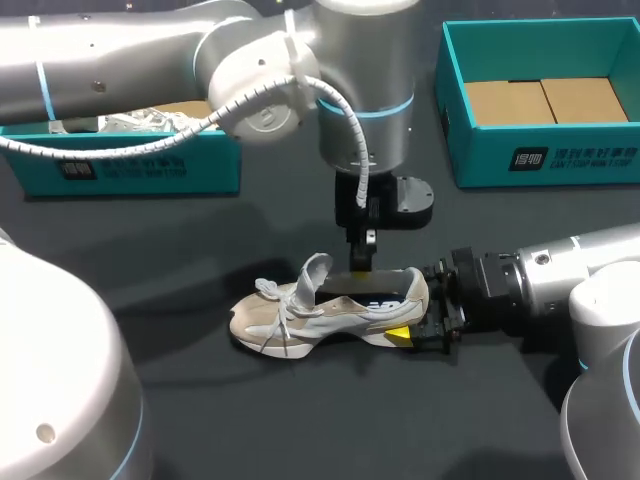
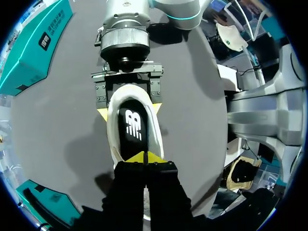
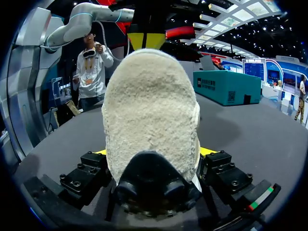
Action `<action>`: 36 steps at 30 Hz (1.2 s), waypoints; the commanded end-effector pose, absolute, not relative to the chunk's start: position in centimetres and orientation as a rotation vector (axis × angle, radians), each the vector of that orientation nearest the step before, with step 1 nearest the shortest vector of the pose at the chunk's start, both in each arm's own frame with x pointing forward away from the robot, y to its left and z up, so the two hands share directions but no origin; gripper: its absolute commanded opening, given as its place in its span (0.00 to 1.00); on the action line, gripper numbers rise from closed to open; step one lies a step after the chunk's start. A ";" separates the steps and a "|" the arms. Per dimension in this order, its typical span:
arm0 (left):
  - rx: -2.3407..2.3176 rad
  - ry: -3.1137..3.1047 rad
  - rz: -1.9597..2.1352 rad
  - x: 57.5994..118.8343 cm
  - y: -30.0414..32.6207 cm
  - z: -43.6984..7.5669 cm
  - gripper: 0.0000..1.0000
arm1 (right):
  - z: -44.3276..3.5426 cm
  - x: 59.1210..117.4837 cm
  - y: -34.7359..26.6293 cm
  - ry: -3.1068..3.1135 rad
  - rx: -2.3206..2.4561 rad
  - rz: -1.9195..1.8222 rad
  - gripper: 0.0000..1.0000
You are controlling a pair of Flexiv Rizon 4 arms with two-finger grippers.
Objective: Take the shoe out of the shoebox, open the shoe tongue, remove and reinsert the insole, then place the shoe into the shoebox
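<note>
So the shoe (image 1: 300,315) is out on the table (image 1: 300,430), standing upright on its sole. The laces (image 1: 275,295) are loose and the tongue (image 1: 315,268) is sticking up.

The right gripper (image 1: 412,318) has it by the heel with one yellow tip on each side, so it's properly clamped on the shoe and the heel keeps the fingers apart. The left gripper (image 1: 362,264) hangs straight down over the shoe's opening with its two tips pressed together. They're well above the black insole (image 2: 132,126), which lies flat inside the shoe. Those tips aren't pinching any of it.

Both boxes sit behind the shoe, well apart from it. The open shoebox (image 1: 540,160) is off toward the right arm's side and shows a bare cardboard floor. The other shoebox (image 1: 150,172) is toward the left arm's side, with a pale second shoe (image 1: 130,122) in it, partly hidden by the arm.
</note>
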State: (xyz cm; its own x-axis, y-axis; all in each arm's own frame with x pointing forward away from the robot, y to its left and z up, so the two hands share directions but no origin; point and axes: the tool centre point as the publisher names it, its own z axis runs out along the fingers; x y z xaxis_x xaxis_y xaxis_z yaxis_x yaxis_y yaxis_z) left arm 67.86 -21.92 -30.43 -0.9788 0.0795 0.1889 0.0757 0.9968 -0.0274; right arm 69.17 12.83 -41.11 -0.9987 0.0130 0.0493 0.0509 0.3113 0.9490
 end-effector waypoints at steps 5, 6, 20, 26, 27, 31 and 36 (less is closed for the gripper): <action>-0.068 -2.903 -0.029 68.4 -23.0 -32.7 0.00 | -41.0 69.1 12.8 -2.520 -0.062 -1.821 0.00; -0.068 -2.903 -0.029 68.4 -23.0 -32.7 0.00 | -41.0 69.1 12.8 -2.520 -0.062 -1.821 0.00; -0.098 -2.879 -0.075 67.8 -23.3 -34.5 0.00 | -41.0 69.1 12.8 -2.520 -0.062 -1.821 0.00; -0.083 -2.846 -0.088 67.9 -22.8 -35.5 0.00 | -41.0 69.1 12.8 -2.520 -0.062 -1.821 0.00; -0.077 -2.837 -0.090 68.0 -22.7 -35.7 0.00 | -41.0 69.1 12.8 -2.520 -0.062 -1.821 0.00; -0.074 -2.812 -0.110 68.1 -22.1 -36.5 0.00 | -41.0 69.1 12.8 -2.520 -0.062 -1.821 0.00; -0.112 -2.787 -0.114 67.6 -21.2 -37.2 0.00 | -41.0 69.1 12.8 -2.520 -0.062 -1.821 0.00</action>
